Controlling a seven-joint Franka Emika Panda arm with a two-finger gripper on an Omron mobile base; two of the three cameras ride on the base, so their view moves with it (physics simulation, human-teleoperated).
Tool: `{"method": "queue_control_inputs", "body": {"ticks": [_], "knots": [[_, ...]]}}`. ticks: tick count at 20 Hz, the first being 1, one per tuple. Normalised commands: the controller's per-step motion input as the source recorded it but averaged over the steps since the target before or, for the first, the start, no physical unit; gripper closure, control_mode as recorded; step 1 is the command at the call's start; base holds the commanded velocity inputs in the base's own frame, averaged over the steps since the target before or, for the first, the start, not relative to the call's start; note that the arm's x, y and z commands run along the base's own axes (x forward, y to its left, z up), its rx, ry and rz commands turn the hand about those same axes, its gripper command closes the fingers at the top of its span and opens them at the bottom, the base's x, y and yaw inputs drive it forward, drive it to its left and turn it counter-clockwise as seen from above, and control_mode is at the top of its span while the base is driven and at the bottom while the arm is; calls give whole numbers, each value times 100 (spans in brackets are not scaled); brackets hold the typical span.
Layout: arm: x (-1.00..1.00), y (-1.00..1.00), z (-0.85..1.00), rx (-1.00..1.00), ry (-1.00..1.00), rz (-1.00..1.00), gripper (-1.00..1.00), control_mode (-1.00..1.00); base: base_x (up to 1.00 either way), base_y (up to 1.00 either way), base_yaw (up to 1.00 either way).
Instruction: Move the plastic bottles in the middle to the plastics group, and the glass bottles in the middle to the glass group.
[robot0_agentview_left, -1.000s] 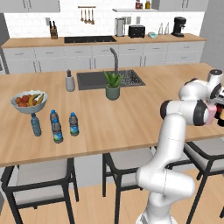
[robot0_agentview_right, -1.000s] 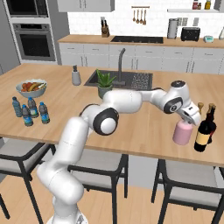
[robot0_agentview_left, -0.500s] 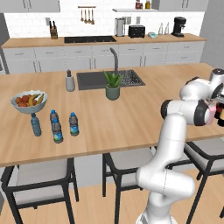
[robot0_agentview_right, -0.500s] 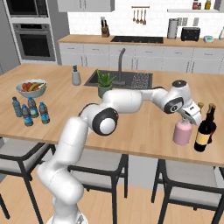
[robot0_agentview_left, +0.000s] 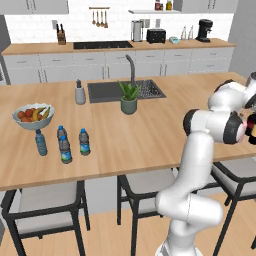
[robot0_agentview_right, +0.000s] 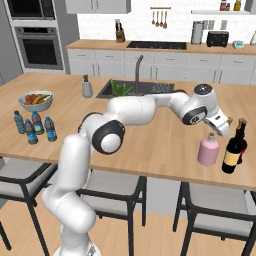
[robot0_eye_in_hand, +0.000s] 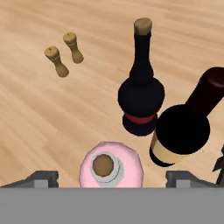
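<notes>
Here the tool (robot0_eye_in_hand: 111, 177) stands directly above the squat opaque pink glass bottle (robot0_eye_in_hand: 111, 168), its two dark fingertips (robot0_eye_in_hand: 41, 178) spread wide on either side of the bottle's shoulders and apart from it, so it has hold of nothing. In the right base view the pink bottle (robot0_agentview_right: 207, 149) stands upright on the wooden tabletop (robot0_agentview_right: 150, 145), just under the tool (robot0_agentview_right: 218, 131) and just beside a dark, nearly black wine bottle with a tan label (robot0_agentview_right: 233, 148). In the hand view, past the pink bottle from the tool, stand that dark bottle (robot0_eye_in_hand: 183, 127) and a second black bottle with a red band and a cork top (robot0_eye_in_hand: 141, 87); two small wooden shakers (robot0_eye_in_hand: 64, 53) lie further off. By the look of it, this step is the setting down of the glass bottle at the glass group, and it seems done.

The small dark-tinted water bottles with blue label bands (robot0_agentview_left: 73, 146) stand well apart from the tool, at the far end of the tabletop, close by a paler blue bottle (robot0_agentview_left: 41, 143) and a fruit bowl (robot0_agentview_left: 33, 115). They appear already grouped.

The next move, I judge, calls for a straight lift off the cap, without tipping the pink bottle or its dark neighbours.
</notes>
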Motion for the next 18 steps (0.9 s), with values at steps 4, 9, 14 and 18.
{"method": "queue_control_inputs", "body": {"ticks": [4,9,14,18], "knots": [[-49,84,10,-24,-11,11,-100,-100,0,0,0],[-67,94,0,-11,-5,30,-100,-100,0,0,0],[-62,77,0,-3,-4,26,-100,-100,0,0,0],[-88,77,0,-2,-4,29,-100,-100,0,0,0]]}}
